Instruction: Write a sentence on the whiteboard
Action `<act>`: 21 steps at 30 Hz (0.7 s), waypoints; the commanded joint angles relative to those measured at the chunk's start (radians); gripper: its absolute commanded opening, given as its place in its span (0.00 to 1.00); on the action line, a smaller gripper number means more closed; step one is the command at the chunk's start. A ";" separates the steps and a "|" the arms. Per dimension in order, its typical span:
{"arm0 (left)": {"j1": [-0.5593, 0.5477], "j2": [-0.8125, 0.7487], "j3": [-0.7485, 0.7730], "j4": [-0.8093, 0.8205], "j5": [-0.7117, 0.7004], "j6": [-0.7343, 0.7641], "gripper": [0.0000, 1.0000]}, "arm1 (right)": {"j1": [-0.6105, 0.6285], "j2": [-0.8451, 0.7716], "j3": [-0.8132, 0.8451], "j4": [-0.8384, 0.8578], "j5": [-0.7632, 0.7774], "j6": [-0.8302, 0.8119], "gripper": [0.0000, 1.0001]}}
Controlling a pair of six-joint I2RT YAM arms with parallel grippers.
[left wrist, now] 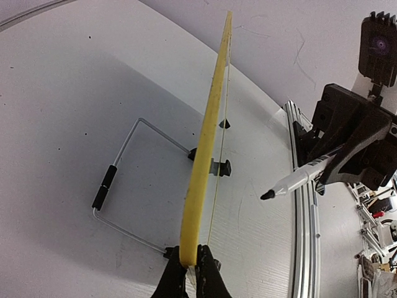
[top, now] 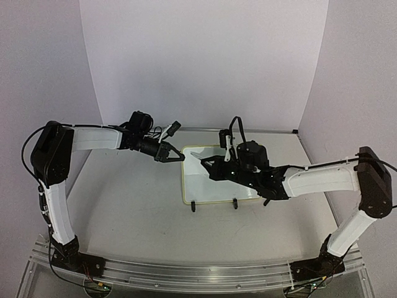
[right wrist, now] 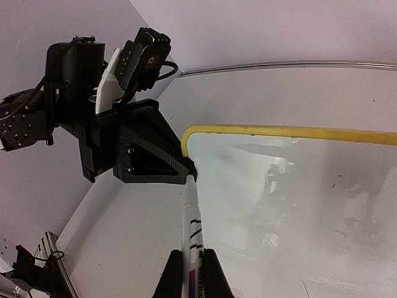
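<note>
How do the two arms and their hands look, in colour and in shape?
Both arms, left arm and right arm, have smooth white link shells joined by bulky black joint housings. Thin black cables loop beside the joints. The left hand and the right hand are matte black, angular, with wedge-shaped fingers.

- Whiteboard [right wrist: 298, 205]: smooth, glossy white face with soft reflections. Its rim [left wrist: 208, 143] is pale yellow, plastic-looking and semi-matt.
- Wire stand [left wrist: 104, 186]: thin bare metal rod with black matt sleeves, at 9 o'clock in the left wrist view.
- Marker [left wrist: 298, 179]: smooth white plastic barrel with black print and a dark tip.
- Left gripper [left wrist: 192, 264] and right gripper [right wrist: 192, 276]: black matt plastic.
- Table [top: 136, 205]: matt white top, faintly speckled.
- Rail [top: 186, 273]: ribbed, silvery metal, at 6 o'clock in the top view.
- Arm shells [top: 93, 138]: smooth white plastic with a slight sheen.
- Backdrop [top: 205, 62]: matt, pale panels.
</note>
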 commanded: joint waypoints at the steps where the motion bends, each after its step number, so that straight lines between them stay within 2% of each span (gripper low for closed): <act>1: -0.006 -0.009 -0.002 -0.033 -0.052 0.081 0.00 | 0.005 0.035 0.048 0.085 0.038 0.009 0.00; 21: -0.006 -0.017 0.001 -0.050 -0.056 0.094 0.00 | 0.005 0.088 0.063 0.101 0.131 0.035 0.00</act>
